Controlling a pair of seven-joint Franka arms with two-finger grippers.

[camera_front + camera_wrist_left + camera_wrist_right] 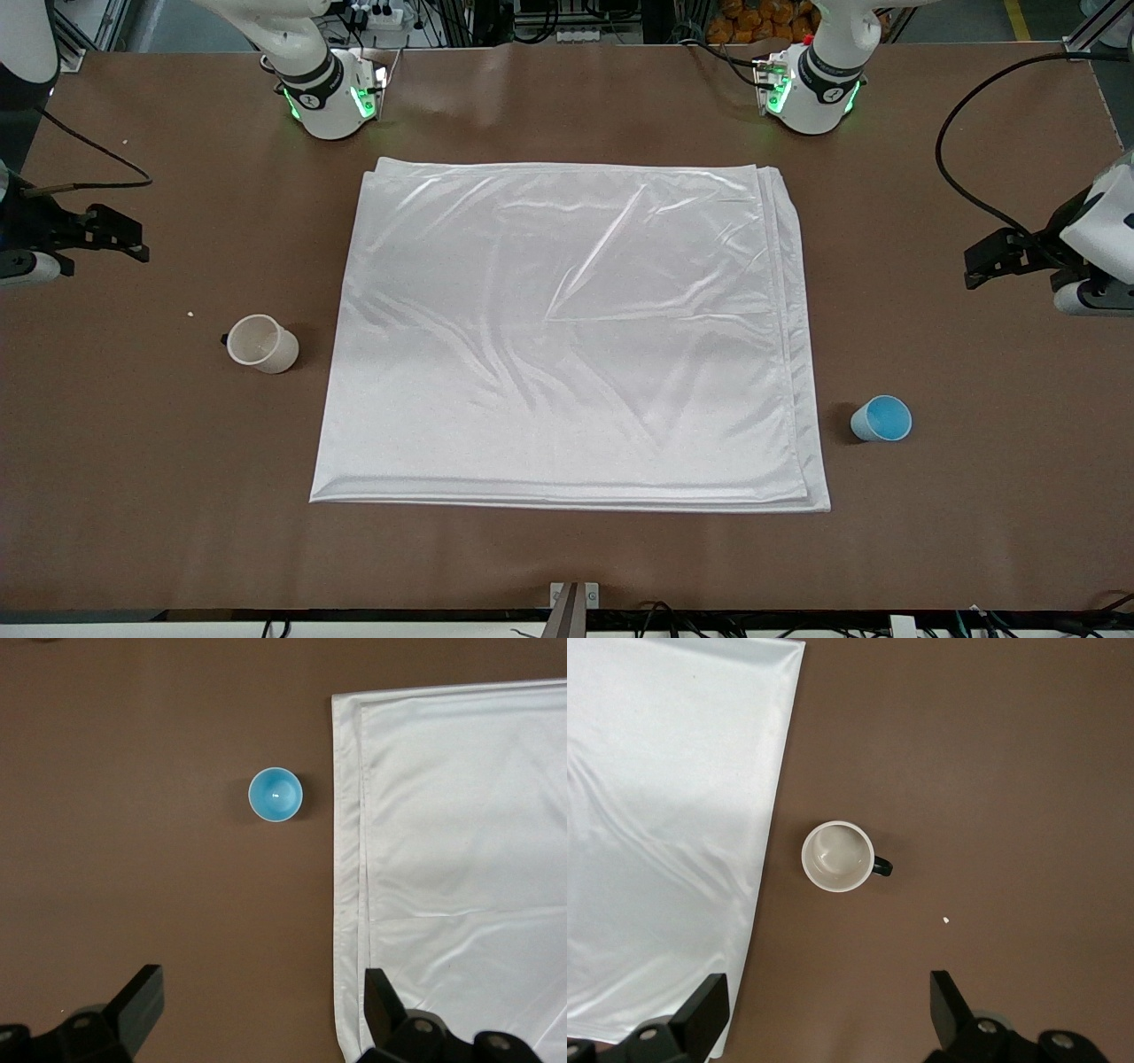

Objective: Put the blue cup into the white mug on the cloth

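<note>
Bright, even overhead light, sharp focus (soft glare across the cloth (567, 337)).

The blue cup (882, 418), small, tapered and handleless, stands upright on the bare table just beside the cloth (567, 337) toward the left arm's end. The white mug (261, 344), cream with a black handle, stands upright beside the shiny, wrinkled cloth's edge toward the right arm's end.

Cloth (567, 337) between white mug (261, 344) and blue cup (881, 419).

Cloth (567, 337) shiny satin-like fabric; table (974, 532) matt brown.
</note>
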